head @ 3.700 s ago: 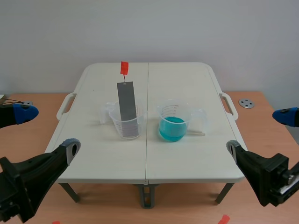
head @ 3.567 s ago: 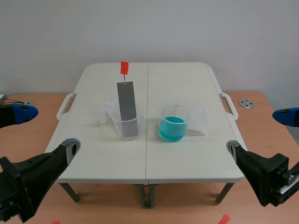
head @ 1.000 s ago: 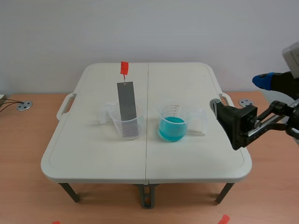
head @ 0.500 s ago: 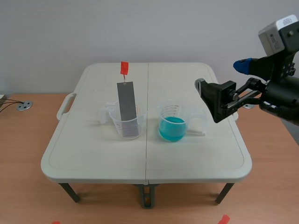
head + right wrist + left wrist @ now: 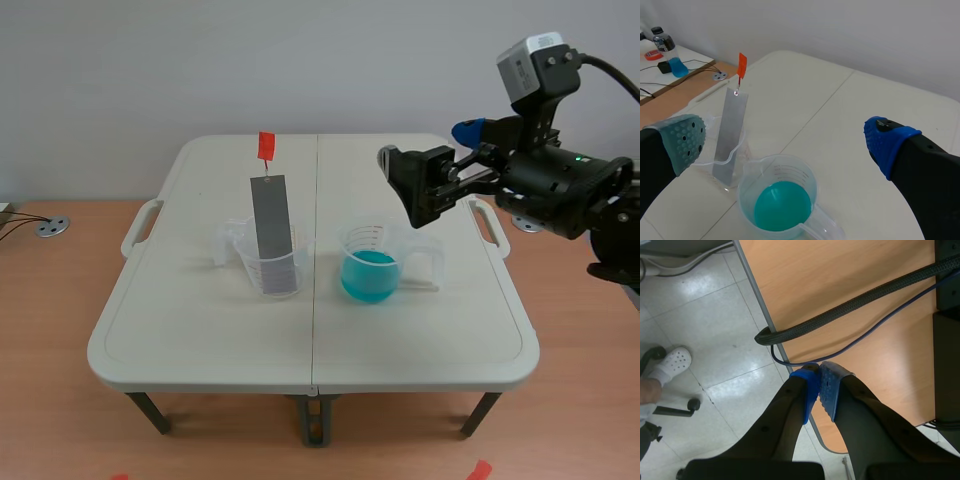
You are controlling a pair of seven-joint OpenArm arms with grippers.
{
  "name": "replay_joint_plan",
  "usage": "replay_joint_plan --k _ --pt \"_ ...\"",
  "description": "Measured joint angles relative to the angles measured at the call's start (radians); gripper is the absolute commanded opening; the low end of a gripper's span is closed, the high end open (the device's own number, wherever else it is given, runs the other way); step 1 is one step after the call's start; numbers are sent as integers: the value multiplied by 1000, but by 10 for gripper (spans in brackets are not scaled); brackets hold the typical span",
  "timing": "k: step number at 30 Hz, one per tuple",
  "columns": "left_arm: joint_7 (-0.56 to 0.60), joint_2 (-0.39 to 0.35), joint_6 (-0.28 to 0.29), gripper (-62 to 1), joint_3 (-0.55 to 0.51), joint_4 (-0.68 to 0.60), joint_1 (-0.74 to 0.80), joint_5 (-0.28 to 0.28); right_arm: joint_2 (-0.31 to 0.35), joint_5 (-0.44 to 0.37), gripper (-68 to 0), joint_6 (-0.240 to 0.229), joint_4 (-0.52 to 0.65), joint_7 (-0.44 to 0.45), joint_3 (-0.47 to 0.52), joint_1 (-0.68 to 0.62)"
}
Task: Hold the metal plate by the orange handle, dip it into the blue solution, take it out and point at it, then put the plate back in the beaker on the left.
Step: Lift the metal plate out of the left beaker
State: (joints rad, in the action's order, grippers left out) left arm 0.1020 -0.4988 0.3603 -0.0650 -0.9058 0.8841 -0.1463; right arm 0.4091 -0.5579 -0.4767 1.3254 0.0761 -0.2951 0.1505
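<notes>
Right gripper (image 5: 428, 143) is seen raised above the right side of the counter (image 5: 200, 330), its fingers spread wide with nothing between them, one grey-green pad nearer the middle and one blue pad farther to the right. It is carried by the right arm (image 5: 560, 185), which comes in high from the right, and it is held up and to the right of the two beakers, touching neither.

Left gripper (image 5: 818, 390) is found only in its own wrist view: its blue pads are pressed together on nothing, and it hangs over the edge of a wooden desk (image 5: 850, 270), with tiled floor (image 5: 700, 305) below. A black braided cable (image 5: 850, 305) and a thin blue cable (image 5: 880, 325) are laid across that desk, and a white shoe (image 5: 670, 362) is spotted on the floor.

On the white counter, two clear beakers are set side by side near the middle, close but apart, one on each side of the centre seam. The right beaker (image 5: 375, 245) is partly filled with the blue solution (image 5: 369, 272), and its grip is turned to the right. The left beaker (image 5: 272, 275) is occupied by the metal plate (image 5: 271, 225): the grey strip is stood on end inside it, leaned slightly, with most of its length showing above the rim. The orange handle (image 5: 266, 146) is fixed at the plate's top end by a thin link, well above the beaker and untouched by either gripper.
</notes>
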Motion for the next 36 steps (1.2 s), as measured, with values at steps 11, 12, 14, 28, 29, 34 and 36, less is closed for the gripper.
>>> replay_joint_plan --k 11,12,14,28,29,34,36 --pt "0 0 0 -593 0 0 0 0 -68 14 -12 -18 -185 -8 -108 183" --pt "0 0 0 -593 0 0 0 0 -74 15 -12 -18 -204 -8 -121 201" --pt "0 0 0 -593 0 0 0 0 -90 15 -12 -18 -243 -10 -145 237" --pt "-22 0 0 -593 0 0 -20 0 -220 15 -12 -19 -577 -30 -316 497" --pt "-22 0 0 -593 0 0 -20 0 -233 15 -12 -21 -598 -30 -321 512" --pt "-22 0 0 -593 0 0 -20 0 -300 15 -12 -37 -702 -56 -343 584" --pt "-22 0 0 -593 0 0 -20 0 -327 15 -12 -37 -740 -59 -352 607"
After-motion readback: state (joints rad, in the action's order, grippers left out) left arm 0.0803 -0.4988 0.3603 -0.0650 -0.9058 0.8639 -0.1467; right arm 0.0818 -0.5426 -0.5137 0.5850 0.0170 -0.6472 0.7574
